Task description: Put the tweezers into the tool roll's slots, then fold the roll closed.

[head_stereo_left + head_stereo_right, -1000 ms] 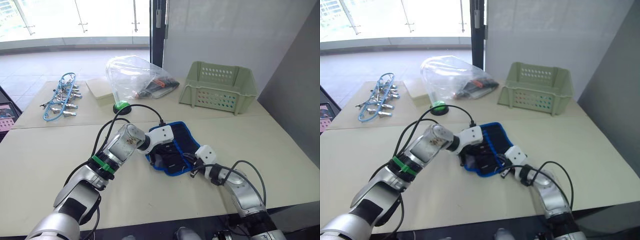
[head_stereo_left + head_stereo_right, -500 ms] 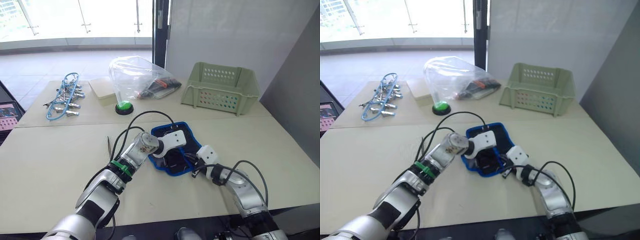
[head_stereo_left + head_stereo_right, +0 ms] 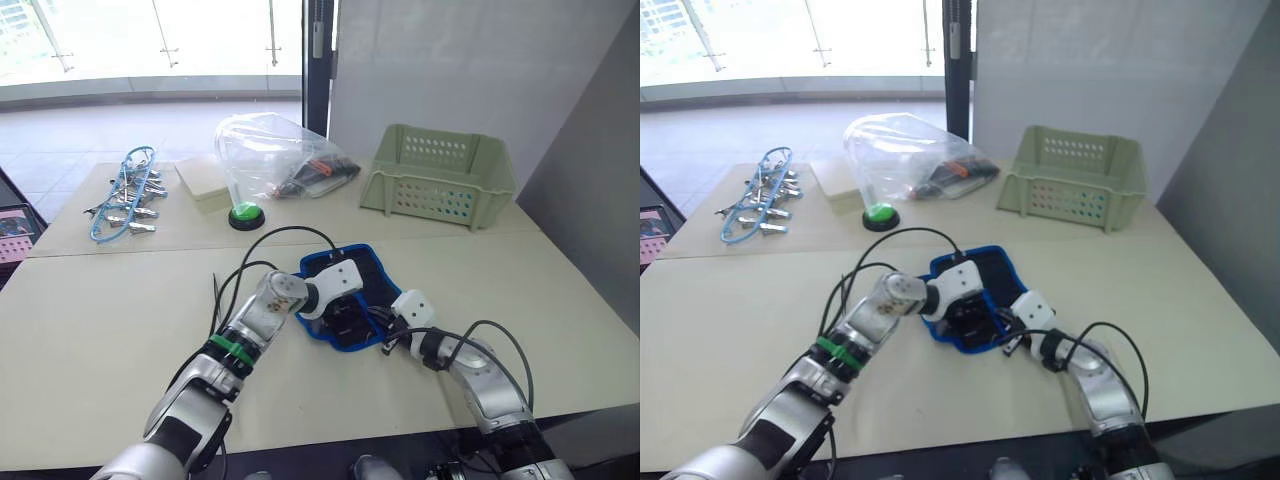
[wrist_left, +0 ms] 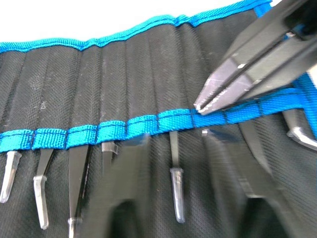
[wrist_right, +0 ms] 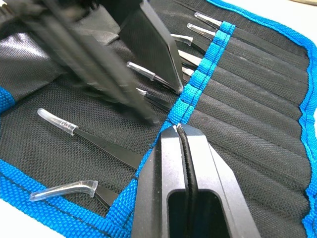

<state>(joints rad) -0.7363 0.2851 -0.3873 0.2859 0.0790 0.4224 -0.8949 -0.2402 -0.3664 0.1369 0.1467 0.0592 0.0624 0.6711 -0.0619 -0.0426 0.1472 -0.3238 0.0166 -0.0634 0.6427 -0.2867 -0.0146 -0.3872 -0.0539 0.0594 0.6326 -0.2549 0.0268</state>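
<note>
Nearest on the worktop (image 3: 120, 330), the right gripper (image 5: 179, 130) lay with its fingers clenched together, tips touching the tool roll's (image 3: 372, 275) blue band beside a slot mouth, grasping nothing visible. Just left, the left gripper (image 3: 337, 318) hovered over the open roll; it was partly open, though whether it was moving could not be told. Several tweezers (image 4: 176, 186) sat in the slots (image 4: 148, 77), long axes parallel and crossing the band. Farther off stood a green basket (image 3: 440, 175).
</note>
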